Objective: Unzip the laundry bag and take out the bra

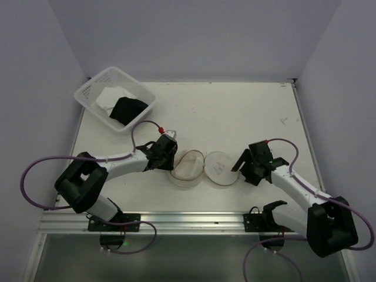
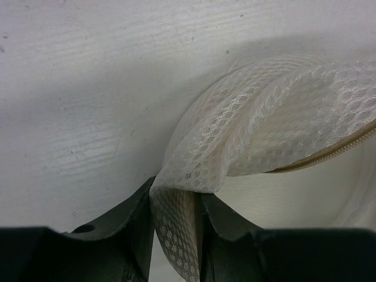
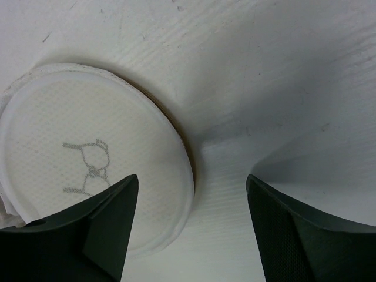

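Left wrist view alone shows left gripper (image 2: 175, 214) pinching laundry bag (image 2: 264, 117) honeycomb mesh; right gripper (image 3: 191, 194) spread above its round face.

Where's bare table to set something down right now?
Widest free patch: the far table, from the tub across to the right edge, beyond the laundry bag. Crowded: near centre, where the left gripper pinches the bag's mesh and the right gripper stands open beside it.

The laundry bag (image 1: 218, 168) lies on the table (image 1: 252, 111), tub (image 1: 89, 91) in its far-left corner.
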Motion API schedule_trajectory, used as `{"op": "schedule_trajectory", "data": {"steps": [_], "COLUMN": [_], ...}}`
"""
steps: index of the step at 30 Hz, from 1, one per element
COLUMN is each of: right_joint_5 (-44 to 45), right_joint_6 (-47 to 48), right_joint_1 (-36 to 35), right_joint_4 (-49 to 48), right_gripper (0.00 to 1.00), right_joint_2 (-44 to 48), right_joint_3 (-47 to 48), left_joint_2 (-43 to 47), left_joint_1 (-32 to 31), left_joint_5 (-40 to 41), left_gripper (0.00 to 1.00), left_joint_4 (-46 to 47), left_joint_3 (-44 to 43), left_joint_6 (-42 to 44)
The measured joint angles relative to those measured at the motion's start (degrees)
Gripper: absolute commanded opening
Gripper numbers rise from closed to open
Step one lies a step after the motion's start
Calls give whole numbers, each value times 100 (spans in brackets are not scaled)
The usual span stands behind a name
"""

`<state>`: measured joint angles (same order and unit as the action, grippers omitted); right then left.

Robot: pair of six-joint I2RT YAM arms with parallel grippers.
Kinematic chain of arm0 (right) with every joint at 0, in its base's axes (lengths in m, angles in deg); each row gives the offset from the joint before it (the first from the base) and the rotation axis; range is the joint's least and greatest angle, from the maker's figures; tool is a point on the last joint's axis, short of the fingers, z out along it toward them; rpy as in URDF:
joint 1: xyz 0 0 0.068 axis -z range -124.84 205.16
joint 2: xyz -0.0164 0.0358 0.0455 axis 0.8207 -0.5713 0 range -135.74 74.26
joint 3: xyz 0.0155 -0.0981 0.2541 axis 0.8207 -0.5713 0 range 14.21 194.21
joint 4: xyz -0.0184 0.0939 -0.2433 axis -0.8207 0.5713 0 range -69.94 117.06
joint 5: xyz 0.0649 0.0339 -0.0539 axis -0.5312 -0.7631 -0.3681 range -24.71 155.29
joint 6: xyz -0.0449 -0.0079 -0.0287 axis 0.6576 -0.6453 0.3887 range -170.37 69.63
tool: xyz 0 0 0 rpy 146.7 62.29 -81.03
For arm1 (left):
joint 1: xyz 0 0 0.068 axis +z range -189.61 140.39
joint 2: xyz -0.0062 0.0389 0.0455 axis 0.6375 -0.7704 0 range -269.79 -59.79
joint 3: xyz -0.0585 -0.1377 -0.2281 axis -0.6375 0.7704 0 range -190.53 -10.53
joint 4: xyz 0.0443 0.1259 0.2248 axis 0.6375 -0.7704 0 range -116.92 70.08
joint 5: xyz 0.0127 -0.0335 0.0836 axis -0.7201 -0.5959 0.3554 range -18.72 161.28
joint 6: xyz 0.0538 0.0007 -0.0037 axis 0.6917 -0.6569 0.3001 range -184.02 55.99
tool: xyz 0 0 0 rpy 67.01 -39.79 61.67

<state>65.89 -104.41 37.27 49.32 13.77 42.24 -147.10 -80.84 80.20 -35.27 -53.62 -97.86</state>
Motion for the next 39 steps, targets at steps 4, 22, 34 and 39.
{"op": "schedule_trajectory", "data": {"steps": [4,22,34,39], "right_joint_5": [-190,72,1349,1237], "right_joint_6": [-4,282,1539,1860], "right_joint_1": [-11,-118,-374,-739], "right_joint_4": [-304,81,1377,1405], "right_gripper": [70,0,0,0], "right_joint_2": [-380,-109,319,219], "right_joint_3": [42,509,2396,2684], "left_joint_2": [7,4,-1110,-1508], "left_joint_1": [0,-2,-297,-579], "left_joint_5": [-15,-162,-485,-667], "left_gripper": [33,15,4,4], "left_joint_4": [17,-92,-79,28], "left_joint_3": [9,-118,-1851,-2208], "left_joint_6": [7,50,44,2]}}
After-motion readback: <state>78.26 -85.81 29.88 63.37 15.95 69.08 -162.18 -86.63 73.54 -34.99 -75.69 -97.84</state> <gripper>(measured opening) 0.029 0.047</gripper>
